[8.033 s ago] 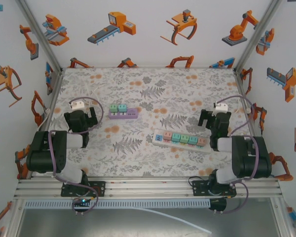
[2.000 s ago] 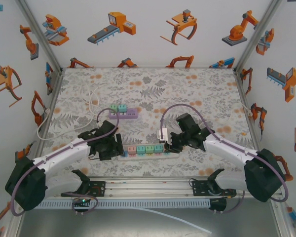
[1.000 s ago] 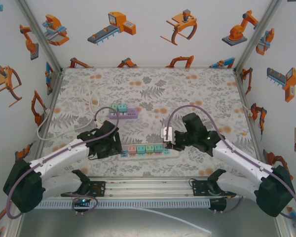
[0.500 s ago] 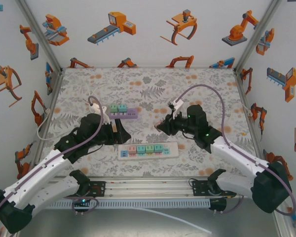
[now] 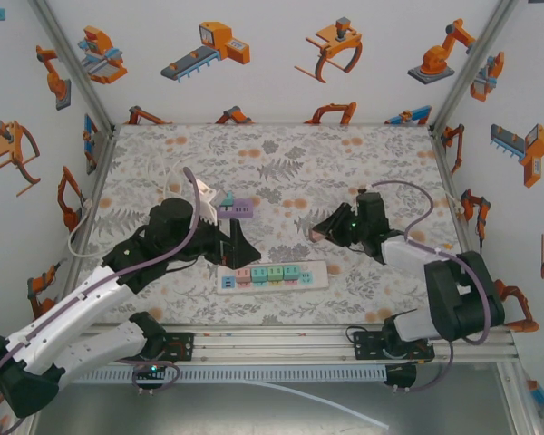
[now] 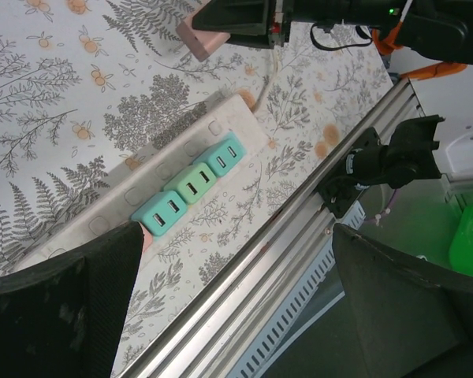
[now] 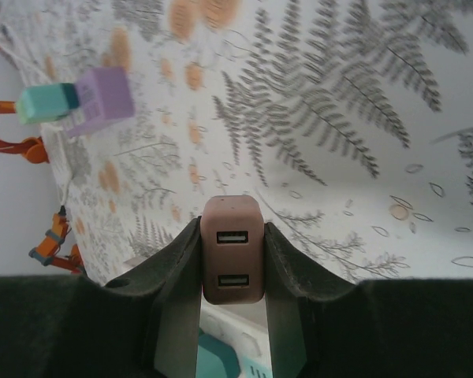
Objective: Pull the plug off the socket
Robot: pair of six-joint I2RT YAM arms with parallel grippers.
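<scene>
The right gripper (image 7: pixel 232 236) is clamped on a small pinkish-brown plug (image 7: pixel 232 260). Its two dark fingers (image 7: pixel 172 276) press the plug's sides, and the plug's face, with two slots, is turned toward the wrist camera. From overhead, the plug is clear of the white power strip (image 5: pixel 312 272). The strip lies flat on the floral table (image 5: pixel 344 163), just on the arm-base side of the right gripper and stretching away to that gripper's left. A row of teal and green plugs (image 5: pixel 274 272) sits seated in the strip, while the sockets at the end closest to the right gripper are bare. The left gripper (image 5: pixel 237 243) hangs over the strip's other end with its jaws spread wide. Seen from its wrist camera, its black fingers (image 6: pixel 63 307) frame three of the seated plugs. Just beyond the left gripper, toward the back wall, lies a purple socket block (image 5: pixel 242 209) with a teal plug (image 7: pixel 51 102) in it.
</scene>
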